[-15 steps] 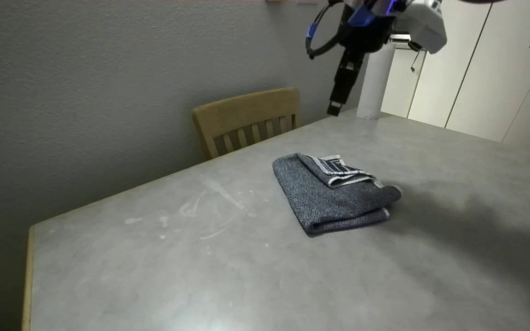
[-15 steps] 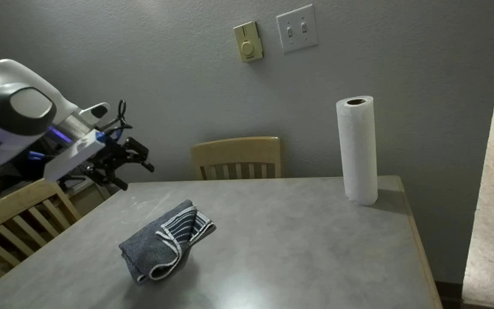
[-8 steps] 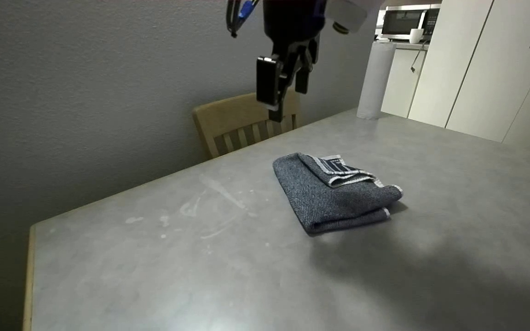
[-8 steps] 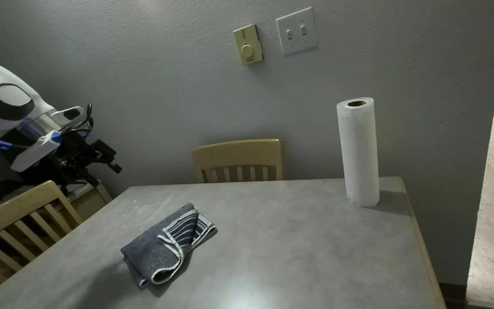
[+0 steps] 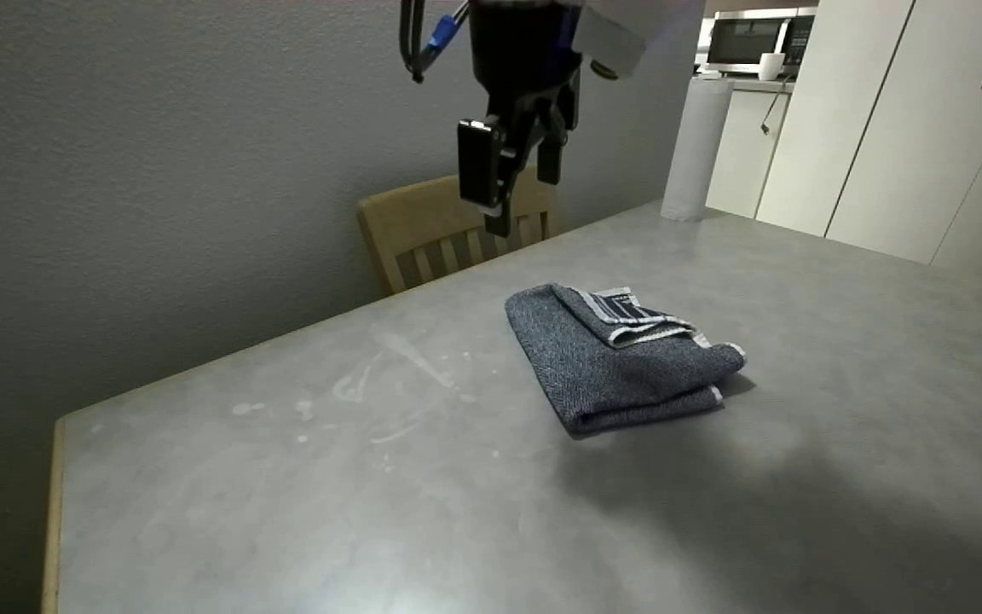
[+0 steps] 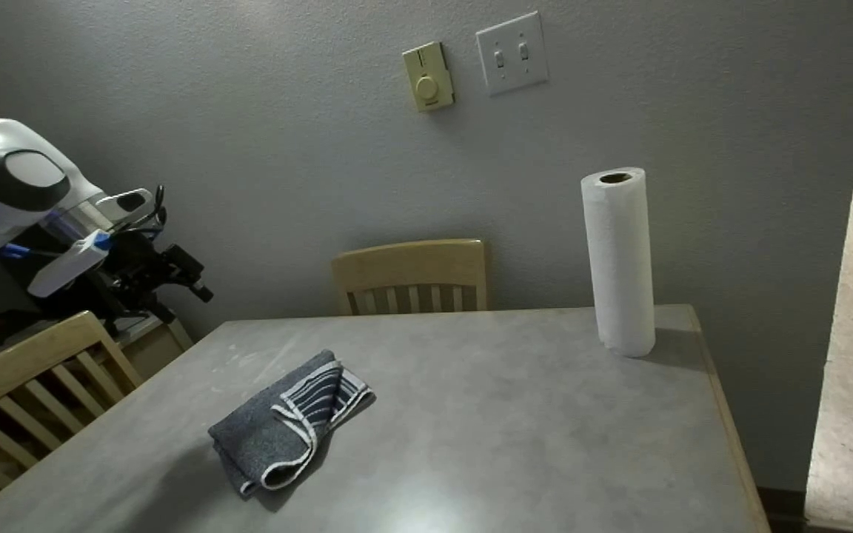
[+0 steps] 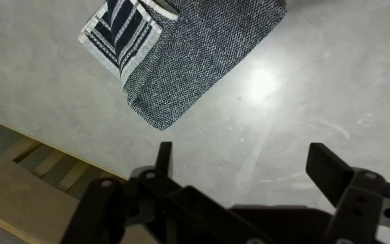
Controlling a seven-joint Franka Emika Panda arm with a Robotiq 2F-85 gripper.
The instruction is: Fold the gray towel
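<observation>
Pincer spread wide, gripping nothing; gray towel below, off to one side, long edge oblique to span.

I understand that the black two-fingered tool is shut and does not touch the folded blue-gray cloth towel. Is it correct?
Not entirely: the tool is open, its fingers wide apart in the wrist view. The rest stands: it does not touch the towel.

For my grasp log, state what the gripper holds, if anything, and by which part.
Nothing is held: the gripper is open, and the gray towel lies apart from it on the table.
</observation>
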